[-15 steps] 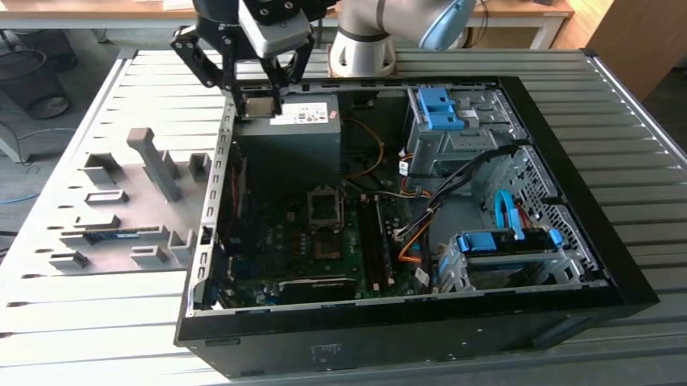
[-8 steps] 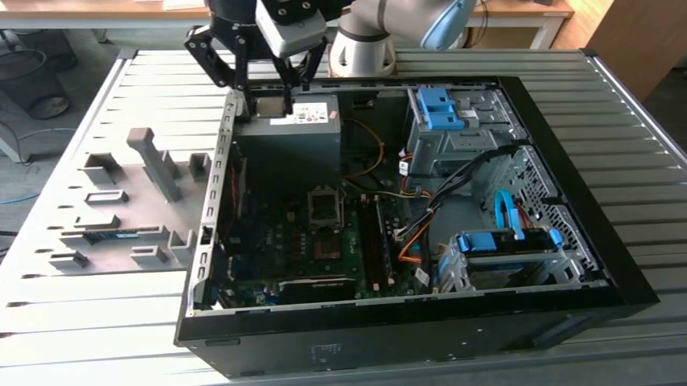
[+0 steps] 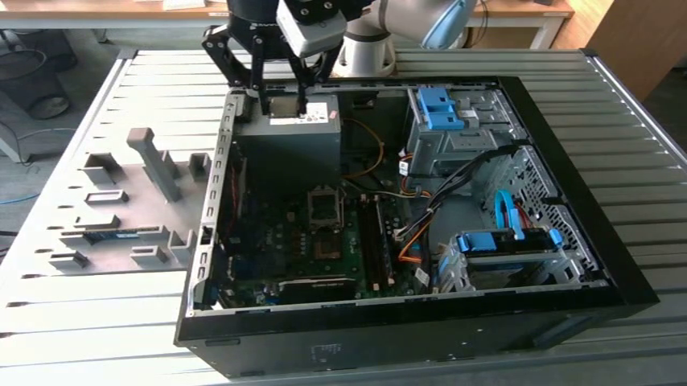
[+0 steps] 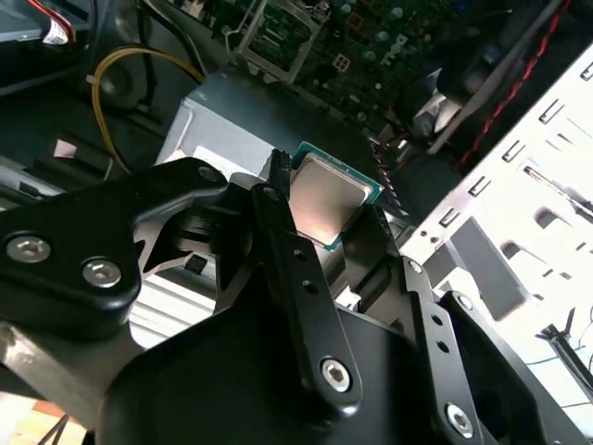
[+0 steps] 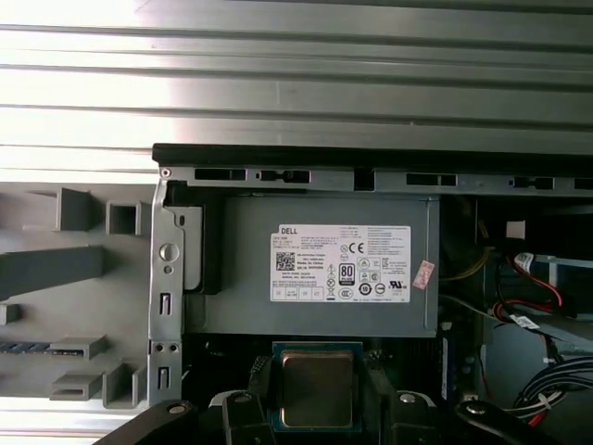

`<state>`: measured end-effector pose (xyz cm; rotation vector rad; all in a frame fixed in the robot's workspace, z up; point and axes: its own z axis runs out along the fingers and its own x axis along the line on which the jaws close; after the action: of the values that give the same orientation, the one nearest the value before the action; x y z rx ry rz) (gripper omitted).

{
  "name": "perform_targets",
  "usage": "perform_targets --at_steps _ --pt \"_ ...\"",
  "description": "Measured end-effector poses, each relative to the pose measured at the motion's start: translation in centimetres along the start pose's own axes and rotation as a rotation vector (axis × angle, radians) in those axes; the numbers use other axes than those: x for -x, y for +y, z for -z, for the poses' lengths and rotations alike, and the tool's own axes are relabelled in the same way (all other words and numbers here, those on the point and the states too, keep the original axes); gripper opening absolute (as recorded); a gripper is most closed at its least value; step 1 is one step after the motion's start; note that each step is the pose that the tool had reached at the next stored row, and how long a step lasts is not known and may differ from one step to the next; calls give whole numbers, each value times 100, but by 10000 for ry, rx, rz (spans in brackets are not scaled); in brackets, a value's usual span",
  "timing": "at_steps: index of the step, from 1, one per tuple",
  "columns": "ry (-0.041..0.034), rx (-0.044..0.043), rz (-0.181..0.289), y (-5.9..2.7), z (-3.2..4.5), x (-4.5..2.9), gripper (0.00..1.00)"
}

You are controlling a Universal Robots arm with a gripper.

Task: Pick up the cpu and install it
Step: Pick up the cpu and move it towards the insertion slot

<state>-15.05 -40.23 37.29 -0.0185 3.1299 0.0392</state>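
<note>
The cpu [image 4: 330,197] is sitting clamped between the fingers [image 4: 295,269] of the gripper [image 3: 281,103], which are pressing on two opposite edges of the chip, one on each side. In the first wrist view the cpu [image 5: 318,387] is lying flat with its dull metal face toward the wrist, and a thin green border is showing round it. Being square, it is offering no long axis; what is counting is that its edges are running roughly in line with the walls of the case [image 3: 429,342]. The chip is hanging clear above the power supply [image 3: 290,149], at the far end of the case and toward the exterior view's left, touching nothing but the fingers. The socket frame [image 3: 325,205] is lying on the motherboard [image 3: 285,241], nearer than the power supply, a little toward the exterior view's right, and lower than the chip. So the cpu is being held well apart from it, with the near edge of the power supply lying between the two. Judging by this, the picking up is done and the seating is not. Outside the case, on the slatted tabletop [image 3: 96,338] toward the exterior view's left, a grey fixture [image 3: 150,165] is standing with a memory stick [image 3: 113,235] resting in one of its holders, well away from the gripper.
</note>
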Motion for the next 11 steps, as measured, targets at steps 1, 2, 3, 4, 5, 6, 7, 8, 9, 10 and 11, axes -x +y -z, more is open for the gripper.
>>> perform_targets --at_steps 1,2,3,4,5,6,7,8,9,10,11 --pt "2 -1 0 0 0 19 47" --pt "2 0 0 0 0 38 47" --pt "3 0 0 -1 -1 59 47" --pt "4 0 1 -1 -1 82 47" --pt "5 0 1 -1 -1 105 47" --pt "6 0 0 -2 -1 130 47" --pt "7 0 0 -2 -2 155 47" --pt "8 -1 0 -2 -2 179 47" --pt "9 -1 0 -2 -2 203 47" --pt "9 0 1 -3 -2 227 47" --pt "10 -1 1 -3 -2 245 47"
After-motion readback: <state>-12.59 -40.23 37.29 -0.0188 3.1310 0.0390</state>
